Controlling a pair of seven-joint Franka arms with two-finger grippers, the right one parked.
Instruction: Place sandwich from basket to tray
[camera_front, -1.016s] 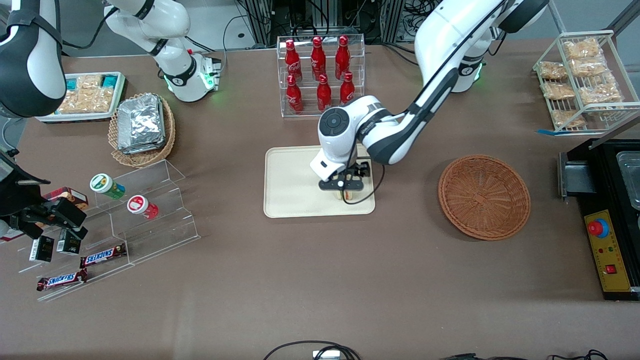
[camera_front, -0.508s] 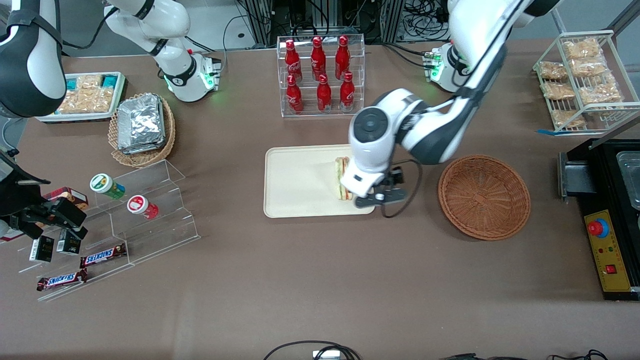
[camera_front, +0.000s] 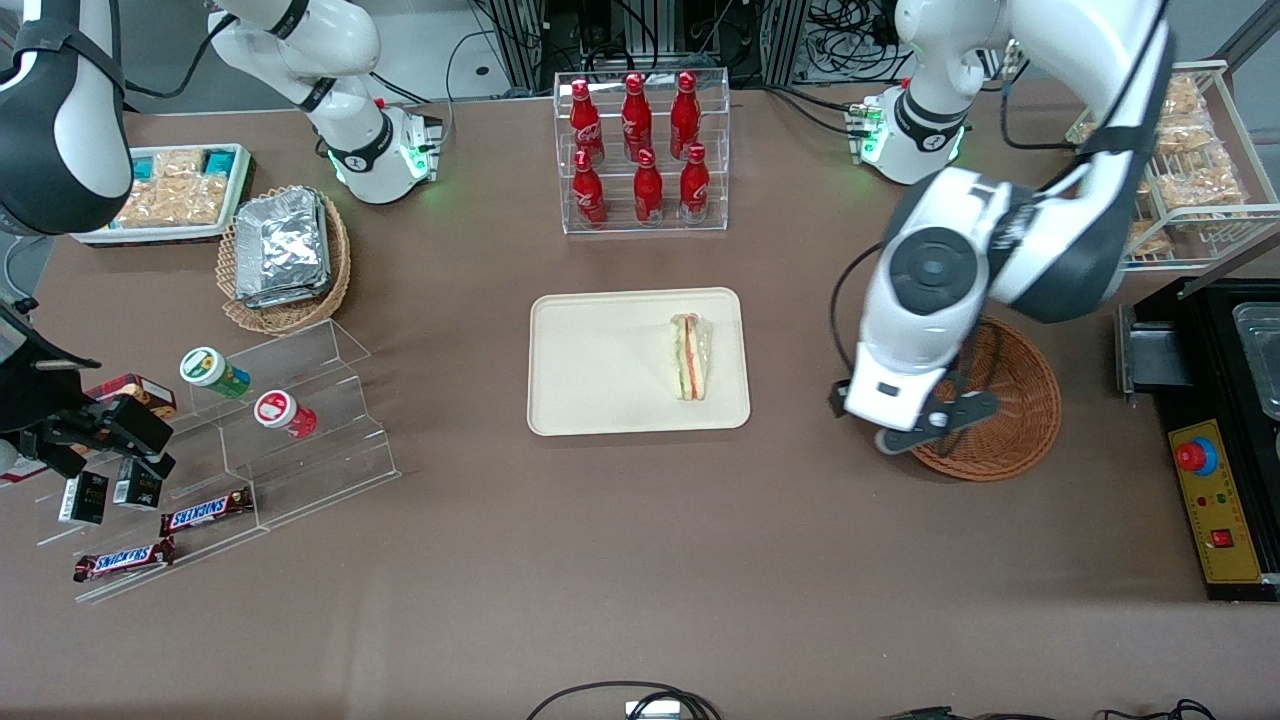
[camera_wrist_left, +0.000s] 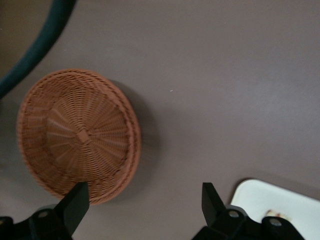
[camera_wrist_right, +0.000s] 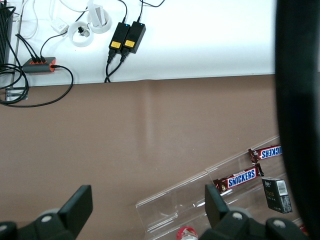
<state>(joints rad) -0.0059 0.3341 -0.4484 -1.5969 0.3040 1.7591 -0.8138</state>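
Observation:
The sandwich (camera_front: 688, 357), a pale wedge with green and orange-red layers, lies on the cream tray (camera_front: 590, 360), near the tray's edge toward the basket. The reddish-brown wicker basket (camera_front: 1015, 395) looks empty and is partly covered by my arm. My left gripper (camera_front: 925, 425) is raised over the basket's rim nearer the tray, open and holding nothing. In the left wrist view the gripper (camera_wrist_left: 144, 196) hangs over bare table, with the basket (camera_wrist_left: 80, 135) to one side and a corner of the tray (camera_wrist_left: 285, 202) to the other.
A clear rack of red bottles (camera_front: 640, 150) stands farther from the front camera than the tray. A tan basket of foil packets (camera_front: 285, 255) and an acrylic stepped shelf (camera_front: 300, 420) lie toward the parked arm's end. A black control box (camera_front: 1215, 500) and a wire snack rack (camera_front: 1170, 160) lie toward the working arm's end.
The gripper let go of the sandwich on the tray, rose, and moved toward the working arm's end to the basket's rim. The sandwich stays on the tray.

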